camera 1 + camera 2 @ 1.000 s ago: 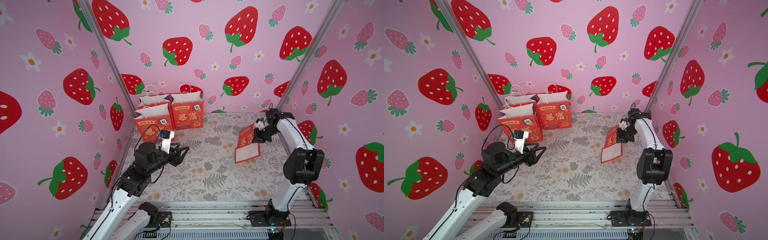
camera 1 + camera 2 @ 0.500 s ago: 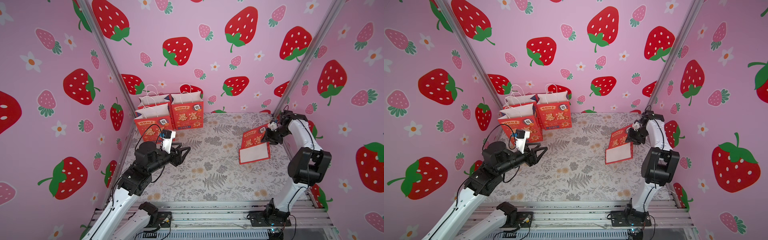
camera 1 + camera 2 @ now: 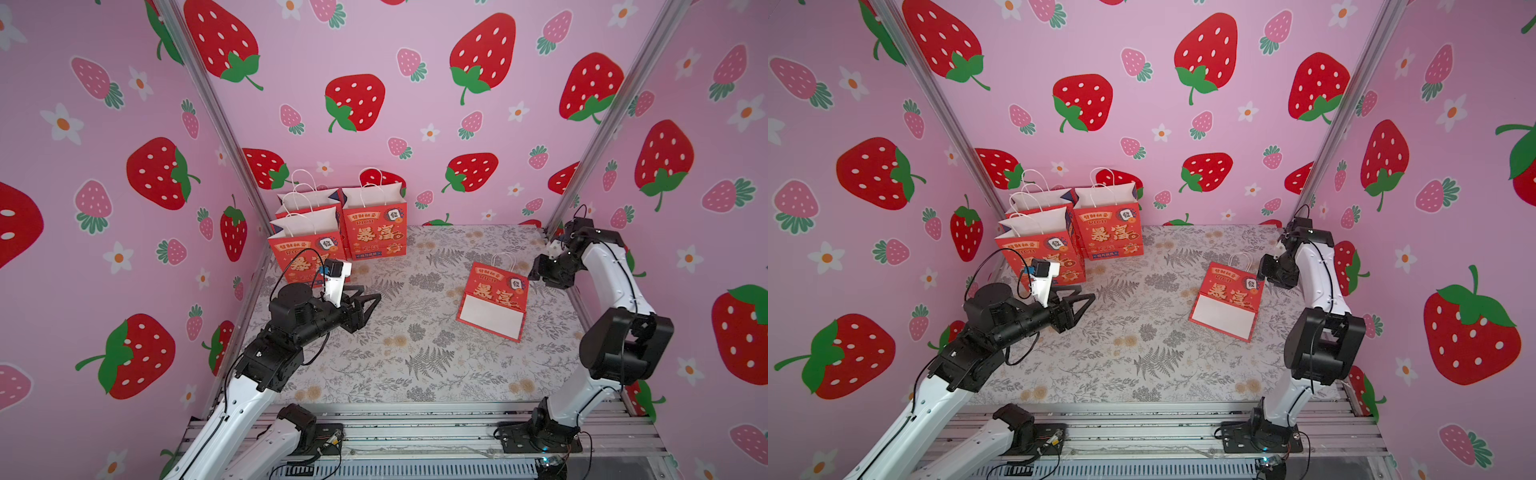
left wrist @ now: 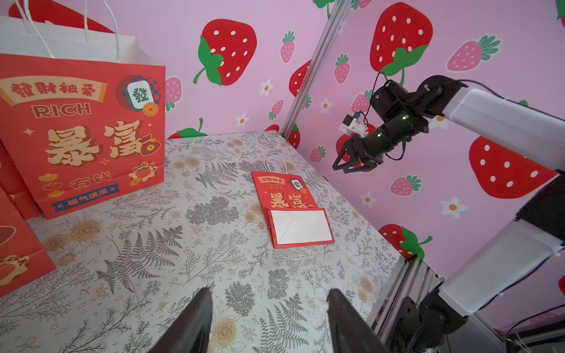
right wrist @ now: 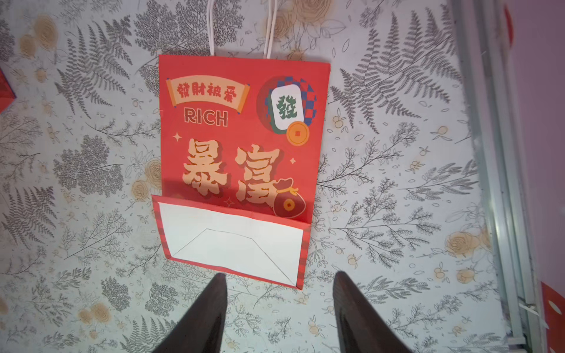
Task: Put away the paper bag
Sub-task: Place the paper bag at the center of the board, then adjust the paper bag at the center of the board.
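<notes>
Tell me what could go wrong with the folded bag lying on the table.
The folded bag lies flat, so the open right gripper may scrape the tablecloth without catching an edge. Its handles could snag a finger. The left gripper hovers near the standing bags and might topple them.

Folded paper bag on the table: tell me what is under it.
Around the folded paper bag only fern-print cloth shows, and the bag lies flat on it. The patch directly beneath is covered.
</notes>
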